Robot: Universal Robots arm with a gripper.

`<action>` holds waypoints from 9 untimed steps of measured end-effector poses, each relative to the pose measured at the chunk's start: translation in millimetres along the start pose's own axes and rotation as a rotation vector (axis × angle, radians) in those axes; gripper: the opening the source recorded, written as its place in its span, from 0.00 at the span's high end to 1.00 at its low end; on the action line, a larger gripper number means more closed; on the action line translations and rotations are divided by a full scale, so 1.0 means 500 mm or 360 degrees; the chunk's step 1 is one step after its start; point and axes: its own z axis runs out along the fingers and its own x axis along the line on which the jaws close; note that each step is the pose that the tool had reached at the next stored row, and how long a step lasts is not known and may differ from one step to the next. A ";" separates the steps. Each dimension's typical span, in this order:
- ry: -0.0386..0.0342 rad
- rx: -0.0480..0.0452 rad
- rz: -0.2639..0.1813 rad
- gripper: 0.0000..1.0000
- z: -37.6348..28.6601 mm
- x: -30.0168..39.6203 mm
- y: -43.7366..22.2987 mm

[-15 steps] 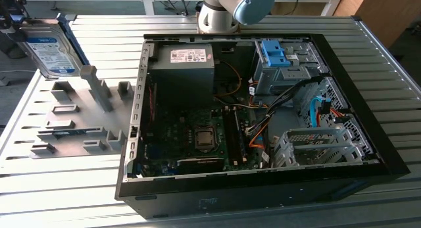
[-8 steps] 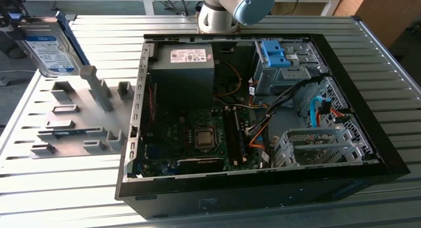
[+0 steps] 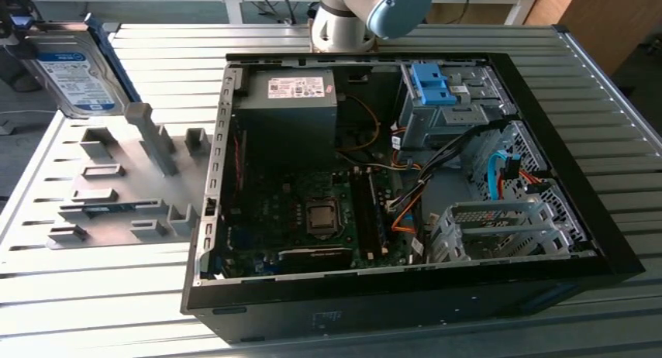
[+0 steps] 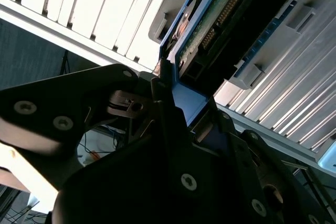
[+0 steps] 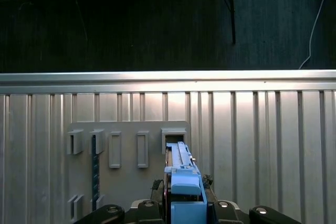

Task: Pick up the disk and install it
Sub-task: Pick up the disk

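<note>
The tool [image 4: 173,98] is clenched on the blue frame edge of the disk [image 3: 74,71], which hangs on edge at the far left in the exterior view. It is held in the air above the far end of a grey slotted rack [image 3: 114,153] on the ribbed metal surface [image 3: 104,296], well apart from the open computer case [image 3: 393,315].

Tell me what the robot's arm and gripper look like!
The arm is a round silver-grey tube with a pale blue cap on its joint. In the second wrist view the gripper is matte black and chunky, with angular plates, shiny round screws and a small bare-metal hinge piece.
</note>
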 end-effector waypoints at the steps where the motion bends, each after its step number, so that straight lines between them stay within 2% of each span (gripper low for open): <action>1: 0.0000 0.0000 0.0000 0.63 -0.001 0.000 0.000; 9: 0.0000 0.0000 0.0000 0.63 -0.012 0.000 0.000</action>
